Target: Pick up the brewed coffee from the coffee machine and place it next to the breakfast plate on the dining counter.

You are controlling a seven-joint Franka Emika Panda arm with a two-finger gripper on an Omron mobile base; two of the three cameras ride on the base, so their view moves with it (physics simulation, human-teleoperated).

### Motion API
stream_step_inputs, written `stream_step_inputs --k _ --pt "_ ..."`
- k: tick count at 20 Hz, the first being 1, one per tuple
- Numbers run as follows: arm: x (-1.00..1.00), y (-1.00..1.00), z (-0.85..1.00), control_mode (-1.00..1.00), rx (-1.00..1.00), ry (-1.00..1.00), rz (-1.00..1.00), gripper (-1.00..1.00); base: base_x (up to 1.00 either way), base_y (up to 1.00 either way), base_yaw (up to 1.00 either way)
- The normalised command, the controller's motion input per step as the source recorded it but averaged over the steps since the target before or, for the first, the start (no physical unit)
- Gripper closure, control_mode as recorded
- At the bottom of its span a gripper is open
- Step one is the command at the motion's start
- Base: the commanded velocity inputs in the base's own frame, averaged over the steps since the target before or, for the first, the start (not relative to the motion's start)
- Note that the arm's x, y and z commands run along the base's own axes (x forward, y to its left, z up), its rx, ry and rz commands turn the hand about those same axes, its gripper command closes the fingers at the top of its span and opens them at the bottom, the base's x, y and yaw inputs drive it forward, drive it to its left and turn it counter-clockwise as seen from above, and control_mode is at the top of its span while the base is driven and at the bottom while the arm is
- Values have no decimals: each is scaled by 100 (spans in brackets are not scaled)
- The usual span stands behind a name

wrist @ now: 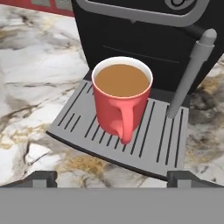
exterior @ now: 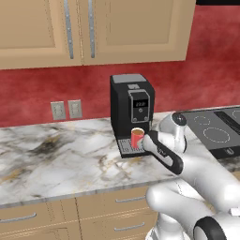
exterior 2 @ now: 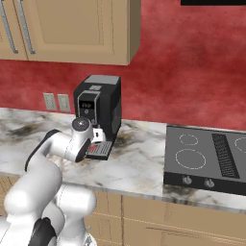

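— Where is the white Franka arm with dark joints?

— Stretched forward from the near side toward the far wall, forearm sloping down, wrist bent.

— And the two-finger gripper (wrist: 112,178)?

— Its dark fingertips (wrist: 40,178) stand wide apart at the near edge of the hand view, gripping nothing.

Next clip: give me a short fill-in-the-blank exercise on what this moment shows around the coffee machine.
1. The red mug stands on the grated ____ of the coffee machine.
2. In the hand view, the mug's handle points ____ the camera.
3. The gripper has its fingertips spread wide before the mug, so it is ____.
4. On the same counter, to the machine's right, lies a black ____.

Missing words: drip tray; toward; open; cooktop
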Motion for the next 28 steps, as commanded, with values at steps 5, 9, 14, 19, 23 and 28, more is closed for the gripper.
stream_step_inputs --k 5,9,14,19,23,28 --pt "25 0 -7 -100 0 0 0 -100 0 0 0" --pt "22 0 -9 -100 2 0 1 -100 0 0 0" --pt "16 -1 -14 -100 3 0 3 -100 0 0 0" --pt "12 0 -12 -100 4 0 5 -100 0 0 0" --pt "14 0 -13 -100 3 0 6 -100 0 0 0" --pt "18 0 -14 -100 1 0 6 -100 0 0 0"
